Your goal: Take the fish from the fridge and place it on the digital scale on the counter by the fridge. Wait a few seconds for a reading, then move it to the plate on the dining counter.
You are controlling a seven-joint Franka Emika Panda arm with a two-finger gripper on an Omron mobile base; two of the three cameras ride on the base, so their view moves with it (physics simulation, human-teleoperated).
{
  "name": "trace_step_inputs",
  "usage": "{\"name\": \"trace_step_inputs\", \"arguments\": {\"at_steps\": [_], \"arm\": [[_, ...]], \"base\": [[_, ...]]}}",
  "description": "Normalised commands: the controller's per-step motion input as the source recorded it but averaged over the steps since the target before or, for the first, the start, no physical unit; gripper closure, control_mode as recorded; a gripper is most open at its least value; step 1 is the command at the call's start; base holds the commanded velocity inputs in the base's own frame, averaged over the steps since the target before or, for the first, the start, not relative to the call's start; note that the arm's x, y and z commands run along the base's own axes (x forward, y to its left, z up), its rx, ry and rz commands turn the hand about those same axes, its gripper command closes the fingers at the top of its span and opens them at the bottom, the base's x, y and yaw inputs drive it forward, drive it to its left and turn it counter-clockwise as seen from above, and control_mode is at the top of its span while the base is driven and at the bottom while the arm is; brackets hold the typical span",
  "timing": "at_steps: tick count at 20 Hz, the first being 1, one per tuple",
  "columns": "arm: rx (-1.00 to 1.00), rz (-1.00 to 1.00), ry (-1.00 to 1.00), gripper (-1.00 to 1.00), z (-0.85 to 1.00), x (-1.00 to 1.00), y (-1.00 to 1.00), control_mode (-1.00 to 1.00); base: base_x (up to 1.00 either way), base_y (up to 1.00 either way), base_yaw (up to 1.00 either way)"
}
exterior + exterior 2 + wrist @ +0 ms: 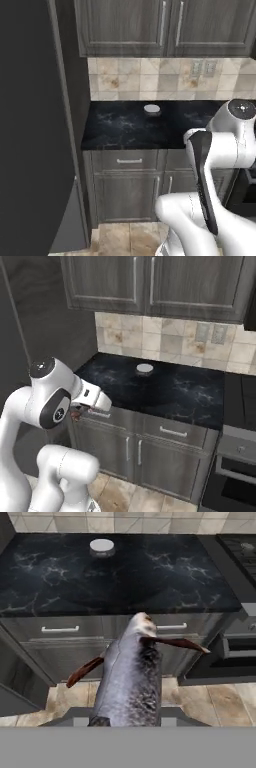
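A grey fish (131,677) with reddish-brown fins hangs in my gripper (126,721), which is shut on its near end; the fish hides the fingertips. Its head points toward the counter (150,577), and it hangs in the air in front of the lower drawers, below the worktop's edge. The digital scale (102,547) sits at the back of the counter near the tiled wall, also visible from the base as the scale (152,109) and the scale (144,369). The fridge (30,125) stands dark at the left. The plate and the dining counter are out of view.
Dark wood-grain upper cabinets (165,25) hang over the counter (120,127). Drawers and doors (150,446) sit below it. A stove top (240,547) and oven front (235,466) adjoin on the right. Tiled floor (125,240) lies in front.
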Motion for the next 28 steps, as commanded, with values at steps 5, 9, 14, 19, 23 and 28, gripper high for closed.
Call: {"name": "trace_step_inputs", "arguments": {"at_steps": [5,9,14,19,23,28], "arm": [[0.0,0.0,0.0,1.0,0.0,0.0,0.0,1.0],[0.0,0.0,0.0,1.0,0.0,0.0,0.0,1.0],[0.0,0.0,0.0,1.0,0.0,0.0,0.0,1.0],[0.0,0.0,0.0,1.0,0.0,0.0,0.0,1.0],[0.0,0.0,0.0,1.0,0.0,0.0,0.0,1.0],[0.0,0.0,0.0,1.0,0.0,0.0,0.0,1.0]], "base": [[-0.34,-0.19,-0.75],[0.0,-0.24,-0.85],[0.0,-0.35,-0.85],[0.0,-0.47,-0.84],[0.0,-0.6,-0.82],[0.11,-0.67,-0.73]]}}
